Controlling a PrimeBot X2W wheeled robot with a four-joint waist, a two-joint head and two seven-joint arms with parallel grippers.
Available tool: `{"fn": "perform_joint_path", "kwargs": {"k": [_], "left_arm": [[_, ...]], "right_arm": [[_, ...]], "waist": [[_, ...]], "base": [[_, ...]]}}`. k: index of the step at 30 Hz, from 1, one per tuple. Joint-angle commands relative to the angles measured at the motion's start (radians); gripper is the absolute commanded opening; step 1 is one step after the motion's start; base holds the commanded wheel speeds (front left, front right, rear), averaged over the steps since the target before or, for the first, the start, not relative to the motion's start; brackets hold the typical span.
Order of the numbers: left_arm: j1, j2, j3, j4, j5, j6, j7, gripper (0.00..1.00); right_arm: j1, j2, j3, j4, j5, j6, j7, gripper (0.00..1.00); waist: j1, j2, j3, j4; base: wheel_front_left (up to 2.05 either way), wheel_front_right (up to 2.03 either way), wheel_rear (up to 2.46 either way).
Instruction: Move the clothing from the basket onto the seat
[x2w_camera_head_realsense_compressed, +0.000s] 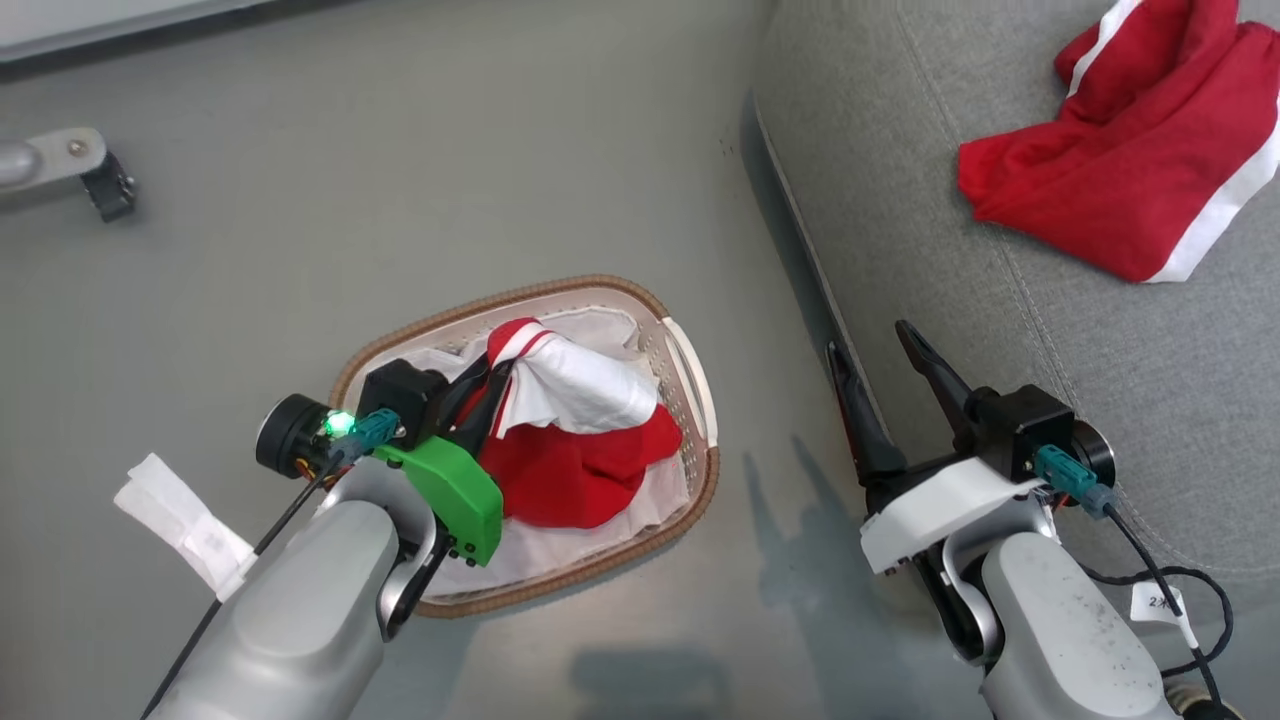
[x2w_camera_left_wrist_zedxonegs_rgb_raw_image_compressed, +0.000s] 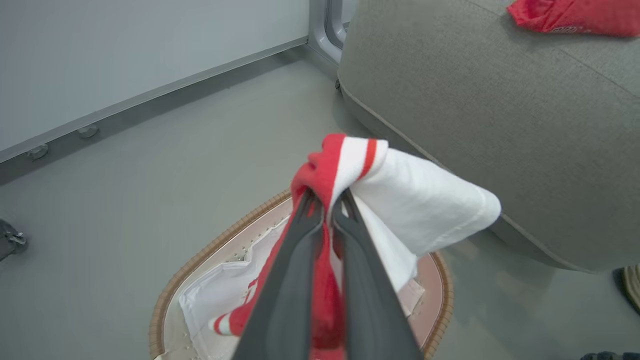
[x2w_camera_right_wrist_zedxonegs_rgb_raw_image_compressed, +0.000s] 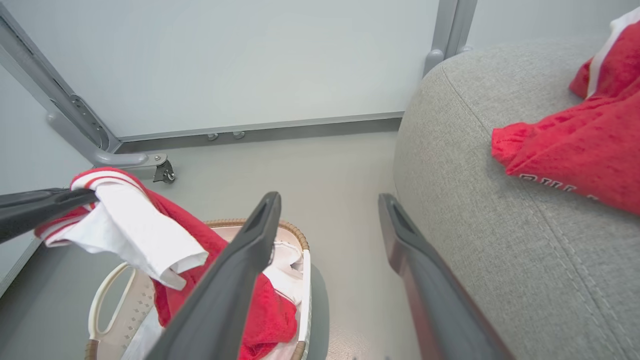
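While the left pincer (x2w_camera_left_wrist_zedxonegs_rgb_raw_image_compressed: 327, 201) was clenched on a fold of one red garment (x2w_camera_head_realsense_compressed: 575, 470), that garment's striped cuff and white sleeve stood raised above the basket (x2w_camera_head_realsense_compressed: 560, 290). The rest of the cloth trailed down inside onto the white liner sheet (x2w_camera_head_realsense_compressed: 600, 325). The basket sat on a smooth, matte grey floor (x2w_camera_head_realsense_compressed: 400, 200), which carried soft shadows of the arms on the side nearer the robot. On the robot's right of the basket, near it but not touching, rose the seat (x2w_camera_head_realsense_compressed: 1100, 360), its grey woven fabric crossed by stitched seams and rounded at the corner. A second red garment (x2w_camera_head_realsense_compressed: 1110, 170) lay crumpled on that cushion, well apart from the basket, with white trim and part of some white lettering showing. The right pincer (x2w_camera_head_realsense_compressed: 868, 337) hung released, jaws wide and holding nothing, between the basket and the seat's edge. Beyond the basket a pale wall panel (x2w_camera_right_wrist_zedxonegs_rgb_raw_image_compressed: 250, 65) met the floor along a grey rail (x2w_camera_right_wrist_zedxonegs_rgb_raw_image_compressed: 260, 127). A metal frame leg with a small caster (x2w_camera_head_realsense_compressed: 108, 188) stood far off on the basket's left.
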Motion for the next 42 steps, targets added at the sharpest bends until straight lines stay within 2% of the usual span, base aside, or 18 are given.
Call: {"fn": "perform_joint_path", "kwargs": {"k": [1, 13, 17, 25, 35, 42], "left_arm": [[0.03, -0.002, 0.029, -0.024, 0.024, 0.001, -0.001, 0.0], [0.17, -0.072, 0.277, -0.221, 0.124, -0.012, -0.001, 0.0], [0.19, -0.096, 0.325, -0.294, 0.143, -0.014, -0.001, 0.0], [0.2, -0.111, 0.366, -0.424, 0.147, -0.014, -0.001, 0.0], [0.173, -0.121, 0.361, -0.549, 0.151, -0.014, -0.001, 0.0], [0.172, -0.133, 0.341, -0.572, 0.147, -0.014, -0.001, 0.0]], "right_arm": [[0.021, -0.005, -0.001, 0.007, -0.006, -0.001, -0.002, 1.0], [0.093, -0.005, -0.009, 0.035, -0.017, -0.001, -0.002, 1.0], [0.115, -0.005, -0.005, 0.04, -0.019, -0.001, -0.002, 1.0], [0.15, -0.005, -0.004, 0.053, -0.012, -0.001, -0.002, 1.0], [0.187, -0.004, 0.005, 0.055, -0.01, -0.001, -0.002, 1.0], [0.142, -0.004, 0.107, 0.001, -0.009, -0.001, -0.002, 1.0]], "waist": [[0.0001, 0.0, -0.077, 0.053], [0.0001, 0.0, -0.198, 0.104], [0.0001, 0.0, -0.229, 0.112], [0.0001, 0.0, -0.283, 0.121], [0.0001, 0.0, -0.321, 0.132], [0.0001, 0.0, -0.324, 0.149]], "base": [[0.0, 0.0, 0.0], [0.0, 0.0, 0.0], [0.0, 0.0, 0.0], [0.0, 0.0, 0.0], [0.0, 0.0, 0.0], [0.0, 0.0, 0.0]]}}
